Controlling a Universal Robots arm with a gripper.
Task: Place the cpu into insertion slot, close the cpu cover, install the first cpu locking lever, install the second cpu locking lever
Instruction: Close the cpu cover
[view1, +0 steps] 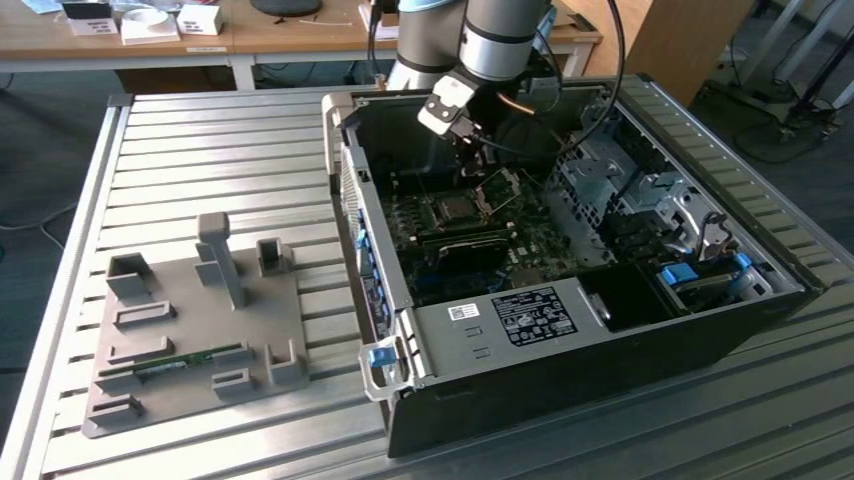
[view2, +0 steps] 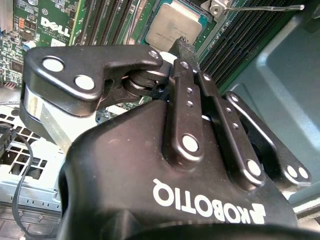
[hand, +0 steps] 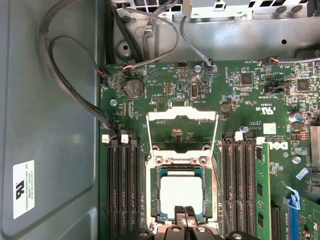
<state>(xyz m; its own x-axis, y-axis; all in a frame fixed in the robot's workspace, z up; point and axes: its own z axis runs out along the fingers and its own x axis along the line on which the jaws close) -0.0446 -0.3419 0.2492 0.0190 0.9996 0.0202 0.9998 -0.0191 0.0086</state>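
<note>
The cpu (hand: 181, 192) is a pale silvery square lying flat in the insertion slot (hand: 159, 197) on the green motherboard; it also shows in the second wrist view (view2: 172, 25). The cpu cover (hand: 182, 131), a silvery frame with an open centre, stands swung open off the socket, hinged at the socket's edge. My gripper (hand: 186, 215) is shut, its two black fingertips (view2: 181, 46) pressed together at the cpu's edge with nothing between them. A thin locking lever (view2: 260, 7) sticks out beside the socket. In the exterior view my gripper (view1: 474, 150) hangs inside the case above the socket (view1: 447, 208).
The open computer case (view1: 747, 330) lies on a slatted metal table (view1: 200, 150). Memory slots (hand: 122, 190) flank the socket on both sides, and cables (hand: 75, 100) loop along the case wall. A grey fixture plate (view1: 187, 330) sits at the exterior view's left.
</note>
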